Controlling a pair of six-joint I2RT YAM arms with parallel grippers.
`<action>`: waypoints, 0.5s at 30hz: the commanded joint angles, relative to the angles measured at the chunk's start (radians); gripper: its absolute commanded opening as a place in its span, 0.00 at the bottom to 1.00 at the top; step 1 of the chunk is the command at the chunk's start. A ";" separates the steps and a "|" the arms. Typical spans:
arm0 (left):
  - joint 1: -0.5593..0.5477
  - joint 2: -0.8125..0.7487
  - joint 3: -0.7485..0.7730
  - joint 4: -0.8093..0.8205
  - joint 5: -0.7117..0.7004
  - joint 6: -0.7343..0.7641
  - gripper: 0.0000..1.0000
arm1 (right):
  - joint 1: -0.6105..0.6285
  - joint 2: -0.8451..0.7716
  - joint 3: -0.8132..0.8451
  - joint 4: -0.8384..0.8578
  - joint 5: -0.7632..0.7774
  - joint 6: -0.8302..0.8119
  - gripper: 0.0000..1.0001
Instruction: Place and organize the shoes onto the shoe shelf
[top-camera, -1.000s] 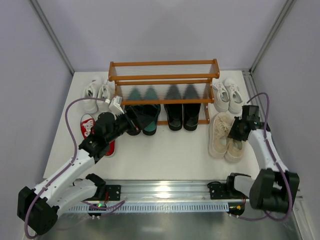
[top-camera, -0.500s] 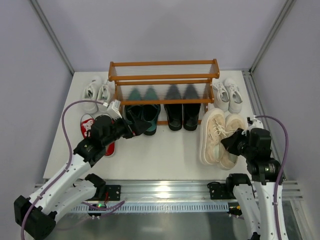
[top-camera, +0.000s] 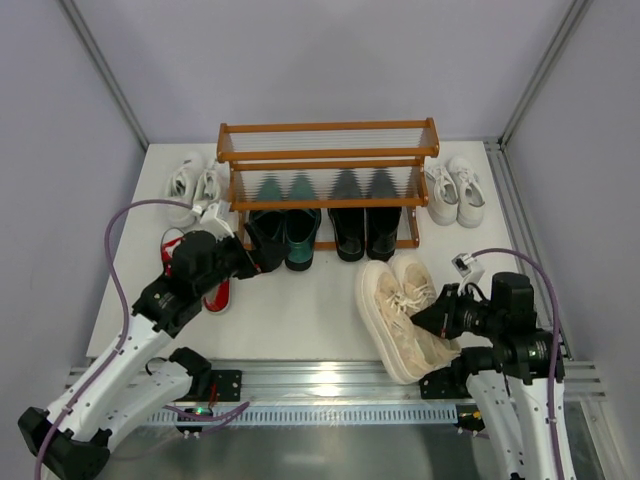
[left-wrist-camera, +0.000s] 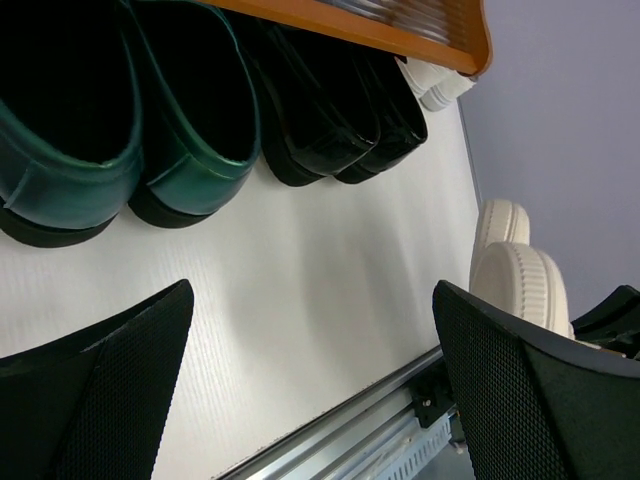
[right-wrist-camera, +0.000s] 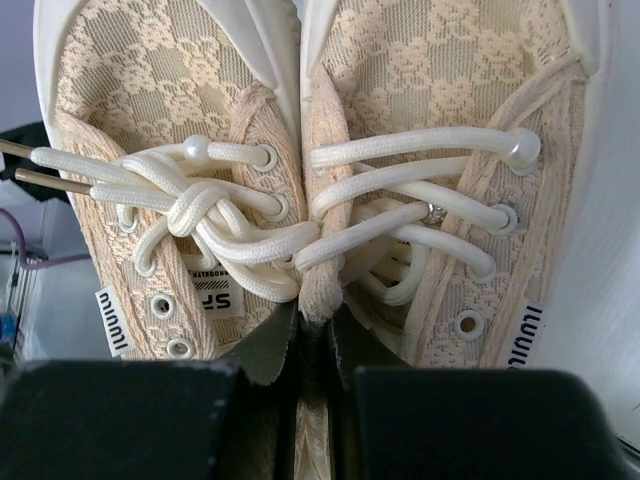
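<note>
My right pincer (right-wrist-camera: 318, 335) is clamped tight on the touching inner collars of the beige sneakers (top-camera: 400, 312), at the near right of the table (top-camera: 300, 315), well in front of the shoe shelf (top-camera: 328, 153). I judge it best to carry them as one, toes level, and slide them onto a free tier before letting go. My left pincer (top-camera: 262, 256) gapes wide and empty just beside the green loafers (top-camera: 288, 238). I count one shelf and six pairs: green and black loafers (top-camera: 366, 230) on its bottom tier, a left white pair (top-camera: 195, 182), a right white pair (top-camera: 455, 190), red sneakers (top-camera: 175, 250) partly hidden, and my beige.
</note>
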 joint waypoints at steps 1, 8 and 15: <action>0.003 -0.001 0.055 -0.033 -0.035 0.035 1.00 | 0.036 0.015 -0.004 0.102 -0.121 -0.007 0.04; 0.005 0.034 0.097 -0.038 -0.032 0.048 1.00 | 0.285 0.150 0.025 0.234 -0.075 0.071 0.04; 0.003 0.028 0.125 -0.056 -0.045 0.068 1.00 | 0.922 0.492 0.168 0.411 0.306 0.142 0.04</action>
